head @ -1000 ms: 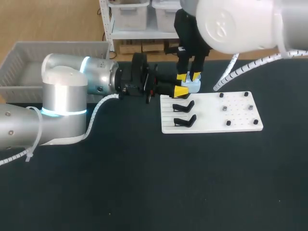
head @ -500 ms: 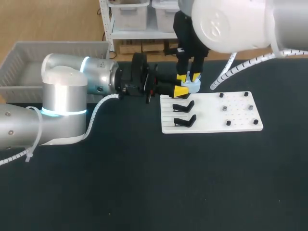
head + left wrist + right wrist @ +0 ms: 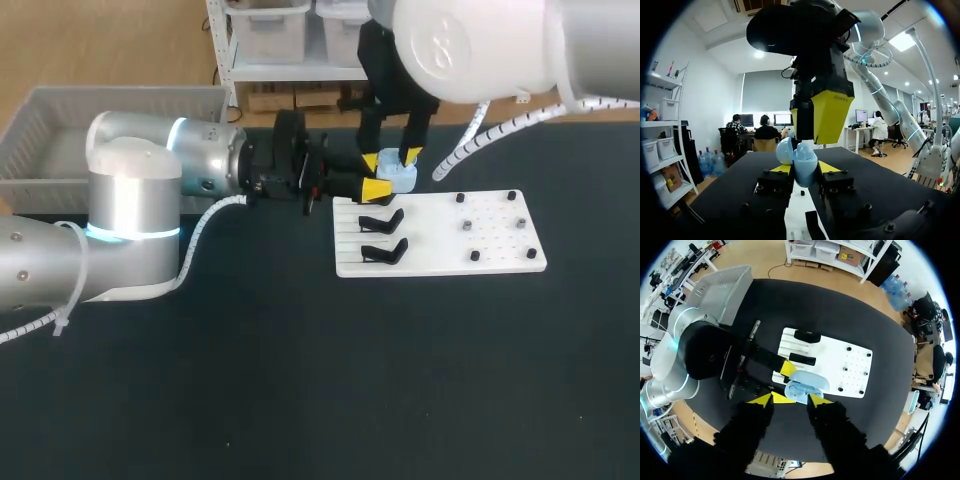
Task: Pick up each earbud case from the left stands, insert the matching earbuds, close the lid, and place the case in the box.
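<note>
Head view, upper middle: left gripper (image 3: 380, 184) clenched on open earbud case (image 3: 402, 178); right gripper (image 3: 391, 158) released, poised above. Advise steady hold, square descent, gentle closing press.

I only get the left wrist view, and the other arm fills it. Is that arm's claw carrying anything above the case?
Observer: No. The right wrist view shows the right claw open, with nothing between its tips and the open case just ahead of them.
Operator: What's on the board?
Observer: In the head view the board has two black stands on its left side and six small pieces on its right.
Operator: And where's the box?
Observer: The box sits by the table's far left corner, beyond the left arm.
</note>
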